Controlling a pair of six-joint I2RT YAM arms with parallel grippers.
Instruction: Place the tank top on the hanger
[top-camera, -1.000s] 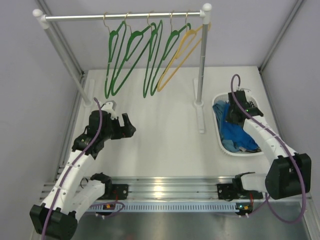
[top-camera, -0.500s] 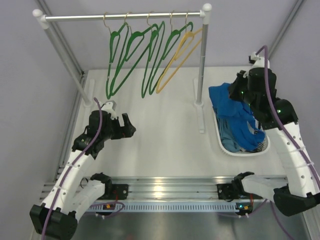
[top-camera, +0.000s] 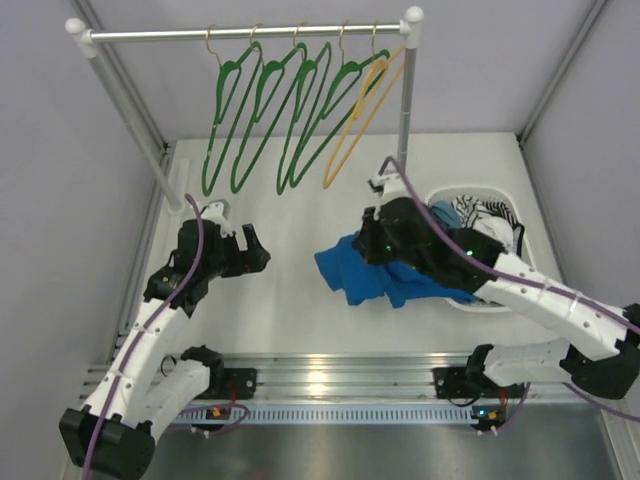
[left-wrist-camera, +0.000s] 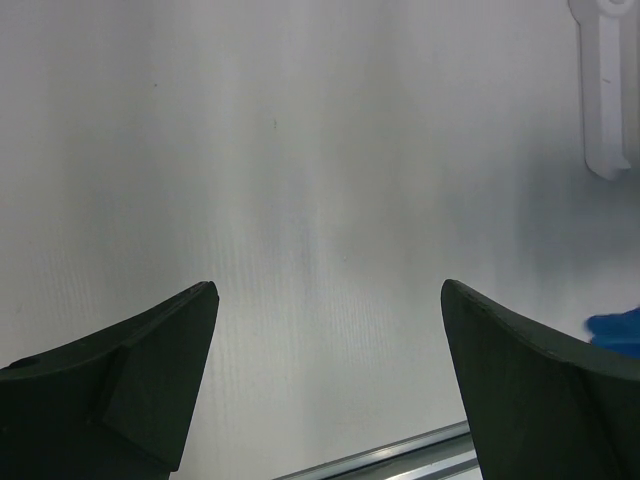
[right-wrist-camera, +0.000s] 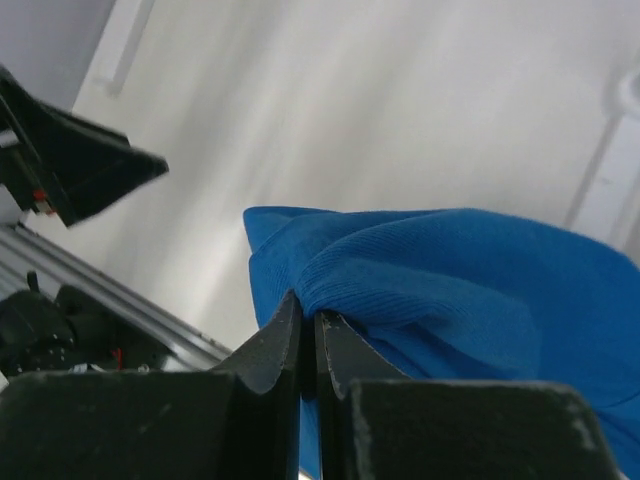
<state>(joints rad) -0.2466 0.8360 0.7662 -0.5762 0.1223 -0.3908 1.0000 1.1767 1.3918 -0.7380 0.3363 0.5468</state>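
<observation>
The royal-blue tank top (top-camera: 362, 272) hangs bunched from my right gripper (top-camera: 372, 246) over the middle of the table, its tail trailing toward the basket. In the right wrist view the jaws are pinched shut on a fold of the tank top (right-wrist-camera: 450, 270); the right gripper (right-wrist-camera: 310, 318) holds it above the table. Several green hangers (top-camera: 262, 110) hang on the rail at the back. My left gripper (top-camera: 257, 252) is open and empty at the left; in the left wrist view the gripper (left-wrist-camera: 330, 310) faces bare table, with a blue corner of the top (left-wrist-camera: 618, 330) at the right edge.
A white basket (top-camera: 497, 304) at the right holds a white black-striped cloth (top-camera: 478, 212). A yellow-orange hanger (top-camera: 362, 105) hangs rightmost on the rail (top-camera: 250, 33). The rack's right post (top-camera: 405, 85) and its foot (left-wrist-camera: 606, 90) stand behind the top.
My right arm has swung left and up from above the basket to the table's middle, carrying the tank top out of the basket. The hangers sway slightly. The left arm has not moved.
</observation>
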